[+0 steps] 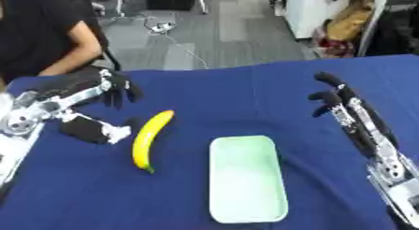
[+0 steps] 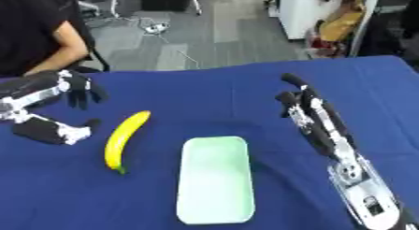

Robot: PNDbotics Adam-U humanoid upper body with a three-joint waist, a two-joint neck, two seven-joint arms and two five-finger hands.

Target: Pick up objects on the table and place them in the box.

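1. 2 hands over a blue-clothed table [image 1: 245, 93], neither holding anything.
2. Left hand [image 1: 90, 91] comes in from the left edge, palm down above the cloth. Fingers [image 1: 123, 91] droop at the far end, slightly bent but relaxed, w/ nothing between them. Thumb [image 1: 94, 131] sticks out separately toward the near side, black w/ a pale tip.
3. That thumb tip sits just beside the banana [image 1: 151, 138], on its left; can't tell if they touch. The drooping fingers are above and left of the banana's far end, apart from it.
4. Banana is yellow, lying on the cloth left of centre, lengthwise away from the robot, far end leaning right, dark tip at the near end.
5. Box [image 1: 247, 178] is a pale green shallow rectangular tray, round corners, near-centre of the table, just right of the banana and not touching it. Nothing seen inside.
6. Right hand [image 2: 315, 112] reaches up from the lower right corner, fingers [image 2: 293, 79] pointing away from the robot, mostly straight w/ tips a bit hooked, spread, grasping nothing. It's right of the box, apart from it, well apart from the banana.
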